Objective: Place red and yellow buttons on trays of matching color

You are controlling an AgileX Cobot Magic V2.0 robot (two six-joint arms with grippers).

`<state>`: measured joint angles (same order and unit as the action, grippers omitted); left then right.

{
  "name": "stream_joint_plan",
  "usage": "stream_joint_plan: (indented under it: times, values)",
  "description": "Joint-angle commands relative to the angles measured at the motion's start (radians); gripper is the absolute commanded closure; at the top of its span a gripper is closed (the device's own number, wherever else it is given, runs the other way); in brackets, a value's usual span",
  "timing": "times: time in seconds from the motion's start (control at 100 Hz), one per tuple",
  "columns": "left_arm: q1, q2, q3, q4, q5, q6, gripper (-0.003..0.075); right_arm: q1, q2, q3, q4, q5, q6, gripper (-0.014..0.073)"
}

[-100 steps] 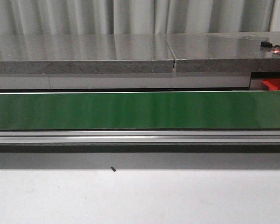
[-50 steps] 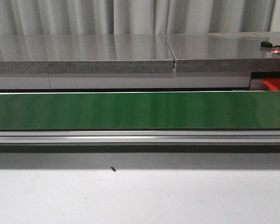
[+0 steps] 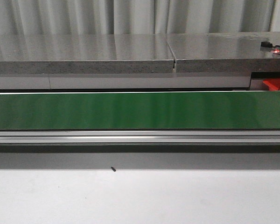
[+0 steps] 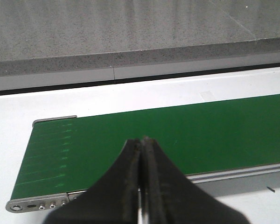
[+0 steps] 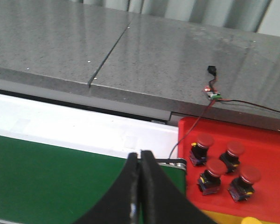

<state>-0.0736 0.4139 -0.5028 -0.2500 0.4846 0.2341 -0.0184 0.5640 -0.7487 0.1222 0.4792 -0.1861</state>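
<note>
Black grippers [image 4: 141, 186] [image 5: 140, 186] closed above belt [image 3: 140, 110]

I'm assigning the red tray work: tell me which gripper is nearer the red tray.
Right. The right gripper hangs over the green belt's end, just beside the red tray with four red buttons. The left gripper is at the belt's other end, no tray in its view.
</note>
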Motion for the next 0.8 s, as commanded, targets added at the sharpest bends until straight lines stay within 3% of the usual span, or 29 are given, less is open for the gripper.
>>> stream_joint_plan:
  times: [0.0,0.25,0.41,0.79]
  values:
    - [-0.008,0.007,-0.027,-0.016,-0.074,-0.005,0.0741,0.001,-0.069,0.081,-0.097,-0.156,0.104,0.0663]
    - [-0.008,0.007,-0.027,-0.016,-0.074,-0.005,0.0741,0.001,-0.356,0.453,-0.144,-0.394,0.161,0.0663]
    - [-0.008,0.007,-0.027,-0.016,-0.074,-0.005,0.0741,0.001,-0.535,0.629,-0.136,-0.438,0.161,0.0663]
    - [-0.008,0.007,-0.027,-0.016,-0.074,-0.005,0.0741,0.001,-0.588,0.76,-0.135,-0.473,0.162,0.0663]
